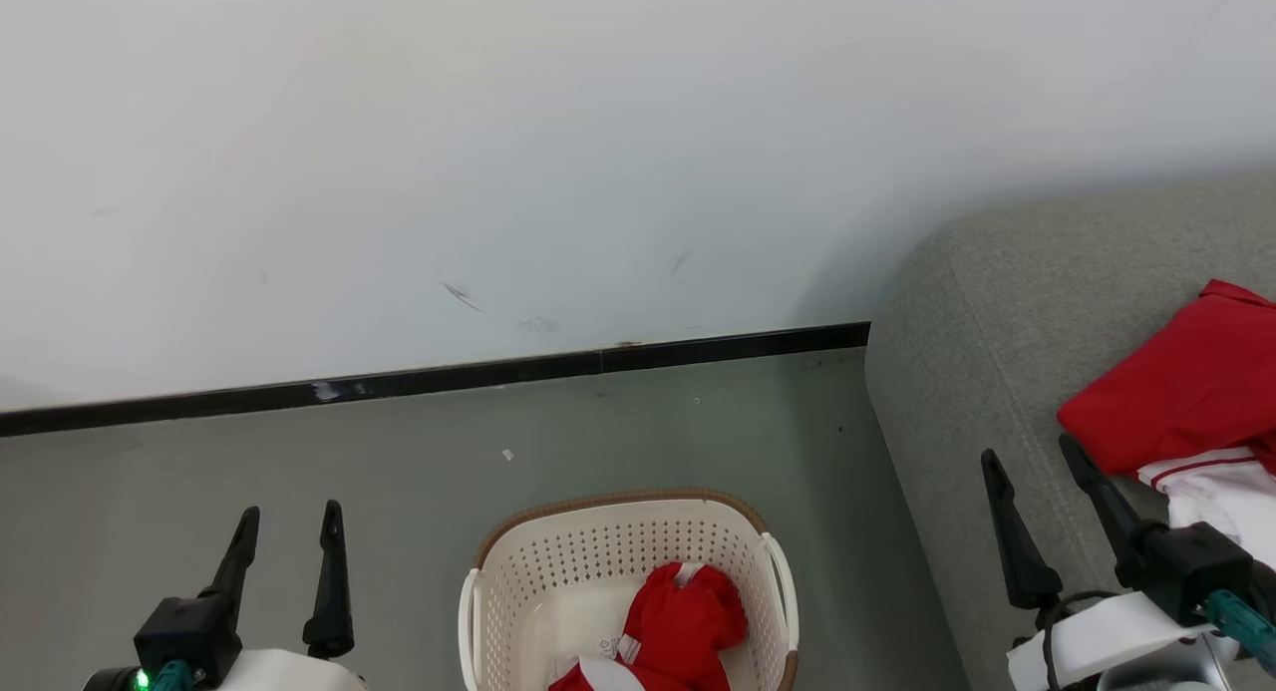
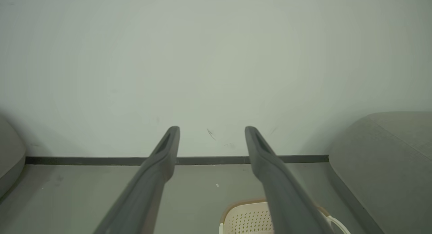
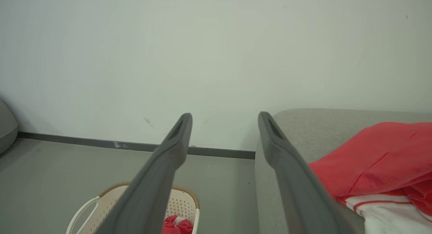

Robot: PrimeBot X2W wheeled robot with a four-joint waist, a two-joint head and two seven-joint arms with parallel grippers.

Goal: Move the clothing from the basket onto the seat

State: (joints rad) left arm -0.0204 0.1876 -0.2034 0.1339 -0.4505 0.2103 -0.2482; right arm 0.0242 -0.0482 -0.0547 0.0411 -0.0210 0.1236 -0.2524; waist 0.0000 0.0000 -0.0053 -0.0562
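Red clothing (image 1: 683, 621) with white trim lies bunched in the bottom of the cream perforated basket (image 1: 598, 556). That basket stands on the grey floor (image 1: 299, 472), near the end of the grey-green seat (image 1: 987, 312). Another red and white garment (image 1: 1181, 387) lies on the seat cushion off to the right. The left end effector (image 1: 290, 510) hangs over the floor to the left of the basket, its two dark fingers spread apart with nothing between them. The right end effector (image 1: 1029, 450) hovers over the seat's edge, close to the garment lying there, fingers likewise parted and empty. Behind it all runs a white wall (image 1: 498, 123) with a dark skirting strip (image 1: 449, 377).
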